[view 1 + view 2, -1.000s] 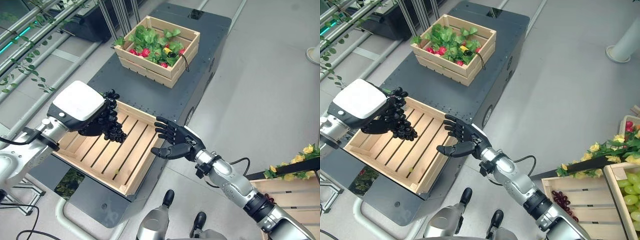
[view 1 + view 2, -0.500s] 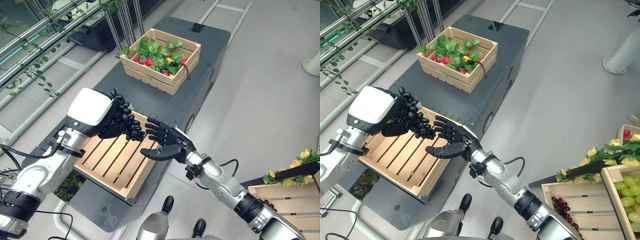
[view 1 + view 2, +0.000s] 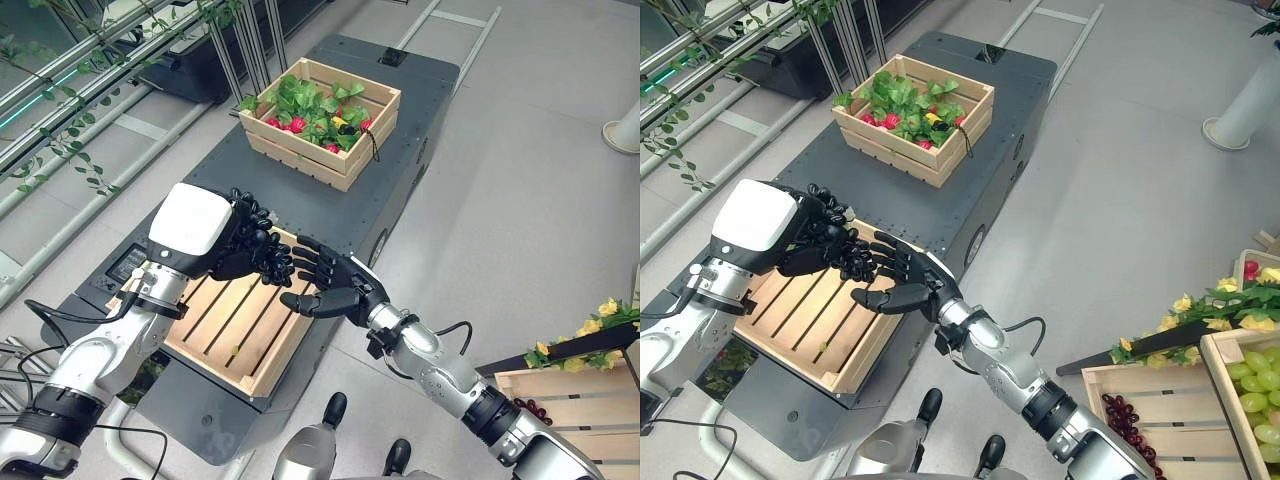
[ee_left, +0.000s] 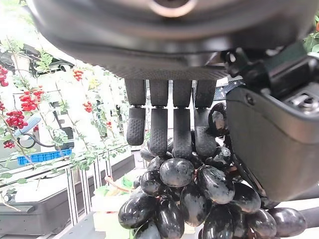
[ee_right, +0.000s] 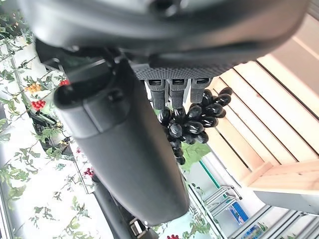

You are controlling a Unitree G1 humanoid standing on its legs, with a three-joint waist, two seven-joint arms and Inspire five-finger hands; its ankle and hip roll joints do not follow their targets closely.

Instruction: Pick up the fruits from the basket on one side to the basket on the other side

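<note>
Your left robot hand (image 3: pixel 232 252) is curling its fingers around a bunch of black grapes (image 4: pixel 189 199), holding it above the empty wooden crate (image 3: pixel 215 330) on the dark bench (image 3: pixel 330 200). Your right robot hand (image 3: pixel 325 285) is reaching in with fingers spread, close to the bunch. The grapes are soft and likely to bruise or drop off the stem, so you should be cupping the cluster from below, not squeezing. Farther off, a crate of leafy fruit (image 3: pixel 322 105) is sitting on the bench.
</note>
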